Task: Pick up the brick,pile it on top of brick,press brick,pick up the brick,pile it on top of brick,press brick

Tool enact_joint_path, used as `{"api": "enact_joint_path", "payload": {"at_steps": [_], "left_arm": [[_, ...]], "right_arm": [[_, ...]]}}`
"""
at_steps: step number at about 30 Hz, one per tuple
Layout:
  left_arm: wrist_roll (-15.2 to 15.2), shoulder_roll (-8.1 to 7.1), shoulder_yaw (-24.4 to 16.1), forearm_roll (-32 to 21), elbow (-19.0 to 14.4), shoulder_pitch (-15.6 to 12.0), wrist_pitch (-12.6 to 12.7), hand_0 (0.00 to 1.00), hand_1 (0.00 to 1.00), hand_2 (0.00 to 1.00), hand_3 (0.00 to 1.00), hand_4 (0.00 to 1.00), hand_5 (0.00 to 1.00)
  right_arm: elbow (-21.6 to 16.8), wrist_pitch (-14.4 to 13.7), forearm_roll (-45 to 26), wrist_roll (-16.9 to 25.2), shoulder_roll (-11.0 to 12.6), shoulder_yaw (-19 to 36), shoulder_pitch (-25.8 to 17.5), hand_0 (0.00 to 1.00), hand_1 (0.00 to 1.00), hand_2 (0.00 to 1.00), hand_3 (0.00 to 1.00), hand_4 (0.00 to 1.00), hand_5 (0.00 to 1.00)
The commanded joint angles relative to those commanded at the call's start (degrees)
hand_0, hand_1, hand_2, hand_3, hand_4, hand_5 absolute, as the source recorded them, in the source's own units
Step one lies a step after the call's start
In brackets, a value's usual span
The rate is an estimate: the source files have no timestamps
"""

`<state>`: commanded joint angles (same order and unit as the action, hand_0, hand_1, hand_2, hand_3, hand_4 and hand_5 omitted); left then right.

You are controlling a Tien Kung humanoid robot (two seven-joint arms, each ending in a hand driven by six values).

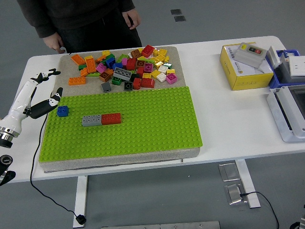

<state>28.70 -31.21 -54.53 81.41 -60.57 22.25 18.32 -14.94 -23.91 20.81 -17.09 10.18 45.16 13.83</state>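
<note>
I have only my left hand (42, 95) in view, at the left edge of the table (224, 114), and its fingers are spread loosely with nothing in them. I judge no brick has been stacked yet, so the first pick-up is the step in hand.

The blue brick (62, 111) sits just right of my hand, a little nearer me than the fingertips, apart from them, at the left edge of the green plate (143, 129). Further right of it lie the grey brick (91, 120) and red brick (111, 118), touching end to end in a row. The loose pile (126, 69) lies beyond and to the right of my hand.

Next I need to bring the fingers over the blue brick, close on its sides, lift it clear of the studs, then carry it right onto the grey or red brick and press. A person (81, 19) stands at the far side, hands off the table.
</note>
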Motion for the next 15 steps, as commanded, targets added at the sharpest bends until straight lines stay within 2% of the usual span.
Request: {"api": "enact_joint_path", "payload": {"at_steps": [3, 5, 6, 10, 15], "left_arm": [[-0.22, -1.99, 4.10, 3.91, 3.79, 3.78, 0.84, 0.900, 0.933, 0.909, 0.780, 0.546, 0.347], [-0.69, -2.59, 6.87, 6.13, 6.17, 6.15, 1.14, 0.900, 0.933, 0.909, 0.780, 0.546, 0.347], [-1.10, -2.73, 8.29, 7.16, 7.40, 7.39, 1.23, 0.929, 0.954, 0.926, 0.799, 0.557, 0.301], [-3.01, -2.31, 14.34, 9.46, 11.78, 11.91, 0.97, 0.929, 0.954, 0.926, 0.799, 0.557, 0.301], [-4.87, -0.41, 22.16, 9.57, 16.69, 16.24, 1.06, 0.954, 0.973, 0.956, 0.809, 0.577, 0.274]], "right_arm": [[-0.04, -0.03, -0.24, 0.06, 0.11, -0.15, 0.14, 0.597, 0.559, 0.533, 0.661, 0.004, 0.903], [-0.06, -0.03, -0.29, 0.04, 0.15, -0.23, 0.24, 0.597, 0.559, 0.533, 0.661, 0.004, 0.903], [-0.07, -0.03, -0.37, 0.05, 0.17, -0.29, 0.29, 0.596, 0.554, 0.533, 0.662, 0.006, 0.907], [-0.11, -0.05, -1.03, 0.25, 0.31, -0.83, 0.55, 0.596, 0.554, 0.533, 0.662, 0.006, 0.907], [-0.13, -0.06, -1.21, 0.40, 0.41, -1.12, 0.87, 0.594, 0.552, 0.531, 0.663, 0.010, 0.912]]}}
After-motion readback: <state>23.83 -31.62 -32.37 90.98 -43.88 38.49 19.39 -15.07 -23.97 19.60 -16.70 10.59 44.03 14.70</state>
